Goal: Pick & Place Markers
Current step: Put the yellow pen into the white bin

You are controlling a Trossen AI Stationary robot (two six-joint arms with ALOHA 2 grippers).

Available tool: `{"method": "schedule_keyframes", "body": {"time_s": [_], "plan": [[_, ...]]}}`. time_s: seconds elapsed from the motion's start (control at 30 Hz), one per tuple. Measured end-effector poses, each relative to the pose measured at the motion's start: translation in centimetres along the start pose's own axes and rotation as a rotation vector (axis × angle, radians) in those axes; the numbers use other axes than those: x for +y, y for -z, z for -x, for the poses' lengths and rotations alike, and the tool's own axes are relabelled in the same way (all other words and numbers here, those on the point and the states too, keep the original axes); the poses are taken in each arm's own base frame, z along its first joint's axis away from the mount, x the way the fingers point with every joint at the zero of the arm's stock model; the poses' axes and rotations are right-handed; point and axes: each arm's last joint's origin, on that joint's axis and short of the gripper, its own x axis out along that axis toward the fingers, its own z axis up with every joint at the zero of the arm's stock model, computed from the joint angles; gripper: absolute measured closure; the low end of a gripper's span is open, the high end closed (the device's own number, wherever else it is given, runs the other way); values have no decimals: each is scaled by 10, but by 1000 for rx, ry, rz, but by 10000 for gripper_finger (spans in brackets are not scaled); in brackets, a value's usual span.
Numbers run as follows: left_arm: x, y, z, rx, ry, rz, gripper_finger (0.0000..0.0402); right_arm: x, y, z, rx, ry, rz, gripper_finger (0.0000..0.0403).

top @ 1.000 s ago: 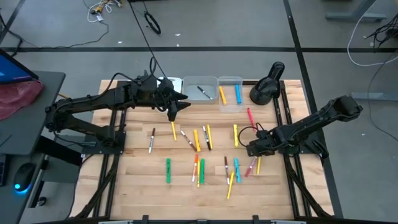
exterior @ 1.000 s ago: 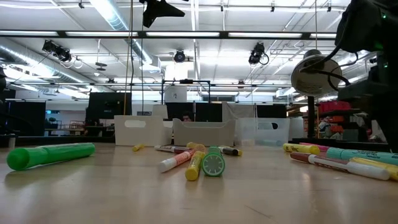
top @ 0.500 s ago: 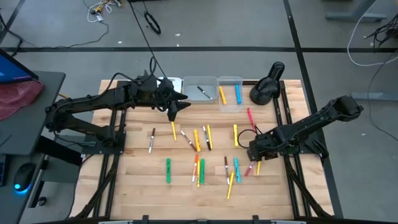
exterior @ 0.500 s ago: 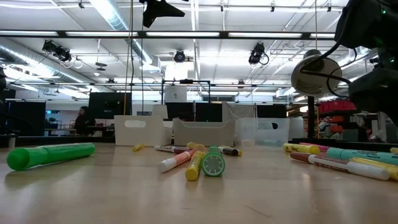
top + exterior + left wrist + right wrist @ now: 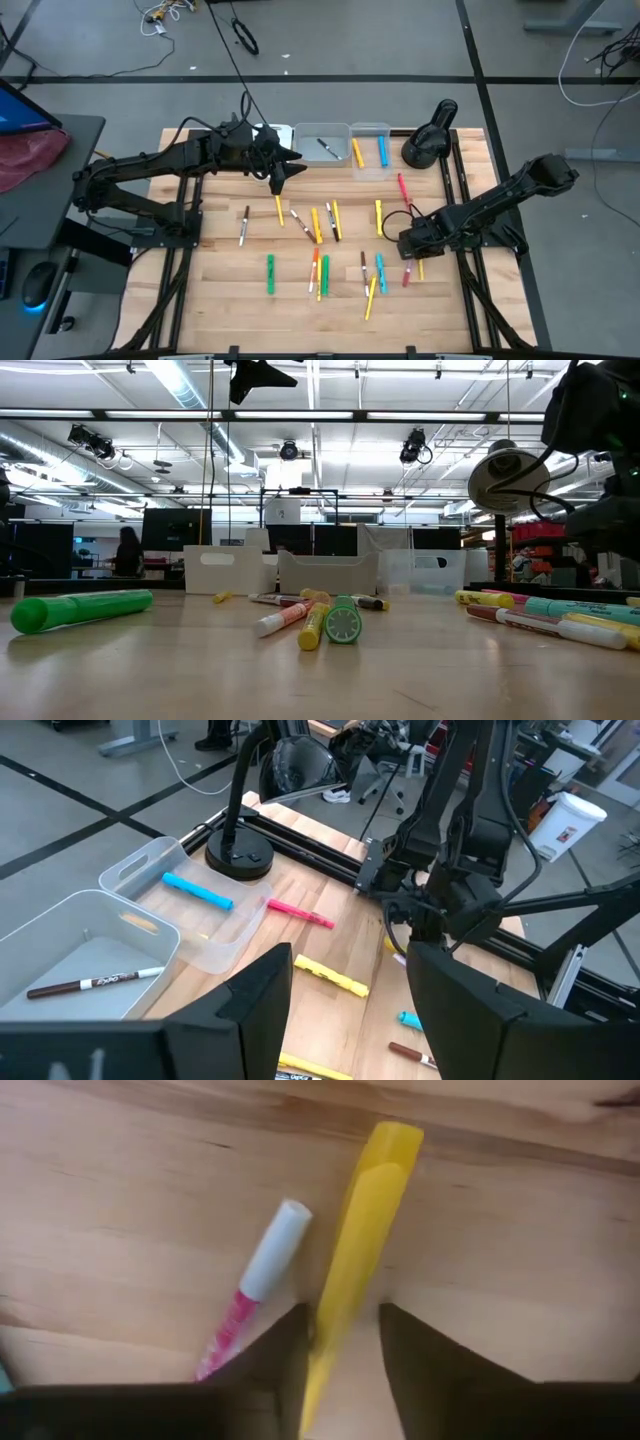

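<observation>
Several markers lie flat on the wooden table (image 5: 220, 300): a green one (image 5: 270, 273), yellow ones (image 5: 316, 225), a blue one (image 5: 381, 272) and more. My right gripper (image 5: 412, 250) is low at the right. Its open fingers stand on either side of a yellow marker (image 5: 352, 1250), with a pink-and-white marker (image 5: 255, 1285) just beside it. Whether a finger touches the yellow marker, I cannot tell. My left gripper (image 5: 279, 182) hangs open and empty (image 5: 350, 970) above the table's far left part, near the bins.
At the far edge stand a white bin (image 5: 272, 131), partly hidden by my left arm, a clear bin (image 5: 322, 145) with a dark marker, and a clear bin (image 5: 370, 150) with a yellow and a blue marker. A black desk lamp (image 5: 428, 140) stands beside them.
My right gripper has shifted a little toward the near edge and come lower over the yellow marker. Most markers on the table lie as before, but the pink-and-white one beside it has shifted and turned.
</observation>
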Motion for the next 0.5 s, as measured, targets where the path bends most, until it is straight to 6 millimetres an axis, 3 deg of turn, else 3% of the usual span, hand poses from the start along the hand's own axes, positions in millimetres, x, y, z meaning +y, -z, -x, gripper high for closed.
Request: {"method": "schedule_keyframes", "body": {"time_s": [0.2,0.33,0.5], "plan": [[0,0,0,0,0,0,197,-1,-1,0,-17,7,-10,386],[0,0,0,0,0,1,197,-2,0,6,-19,9,-10,378],[0,0,0,0,0,20,198,4,4,32,-76,-70,30,379]]}}
